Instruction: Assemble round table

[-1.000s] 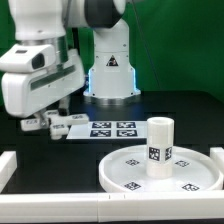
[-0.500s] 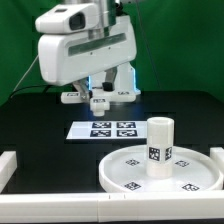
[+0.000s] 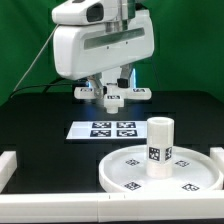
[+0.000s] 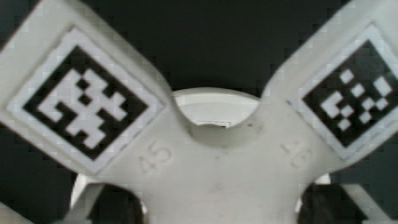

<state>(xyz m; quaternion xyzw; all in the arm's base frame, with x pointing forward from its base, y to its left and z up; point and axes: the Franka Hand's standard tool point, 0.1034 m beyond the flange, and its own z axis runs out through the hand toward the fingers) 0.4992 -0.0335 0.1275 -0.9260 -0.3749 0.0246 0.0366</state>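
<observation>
The large round disc (image 3: pixel 132 172) lies on the table at the exterior view's front right. The short thick leg (image 3: pixel 160 147) stands upright on it. My gripper (image 3: pixel 112 97) hangs high above the table in front of the marker board (image 3: pixel 103 129). It is shut on the cross-shaped foot piece (image 3: pixel 100 93), held level in the air. In the wrist view the foot piece (image 4: pixel 214 160) fills the picture, with two tagged arms (image 4: pixel 89 90) spreading away and an open notch between them. My gripper (image 4: pixel 205 205) clamps the piece's near part; the fingertips are mostly hidden by it.
White border rails lie at the exterior view's left (image 3: pixel 7 166), along the front (image 3: pixel 90 211) and at the right (image 3: pixel 217 154). The robot base (image 3: pixel 110 62) stands behind, in front of a green backdrop.
My arm has swung from the exterior view's left toward the middle and risen, carrying the foot piece from low beside the marker board to high in front of it.
</observation>
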